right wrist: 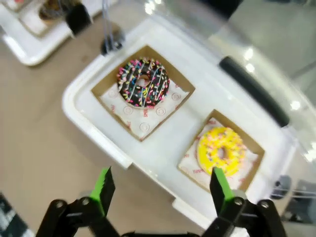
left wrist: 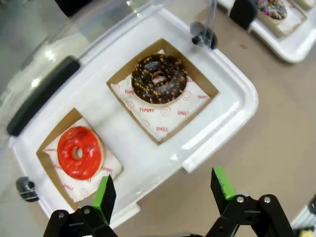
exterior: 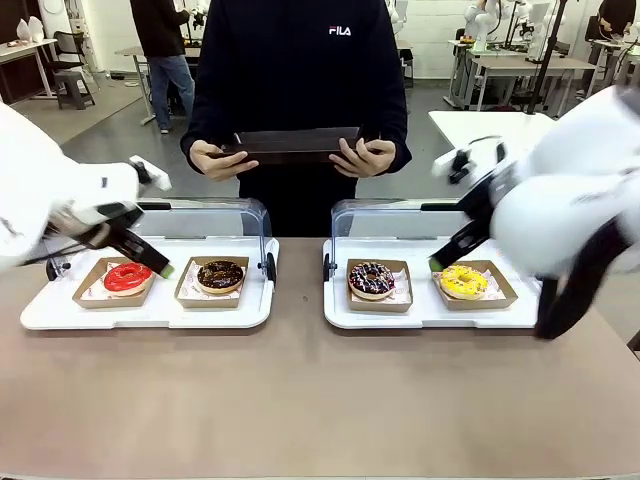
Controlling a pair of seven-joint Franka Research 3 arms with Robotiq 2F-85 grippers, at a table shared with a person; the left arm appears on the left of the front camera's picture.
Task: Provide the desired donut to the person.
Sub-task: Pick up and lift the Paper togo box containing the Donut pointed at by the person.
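Spread and empty, the right gripper [right wrist: 160, 180] hovers just beside the yellow donut [right wrist: 220, 150]; the left gripper [left wrist: 163, 177], likewise spread, hovers beside the red donut [left wrist: 79, 152].

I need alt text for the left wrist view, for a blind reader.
The open left gripper hovers over the edge of a white tray holding a red-glazed donut and a chocolate donut, each in a cardboard box.
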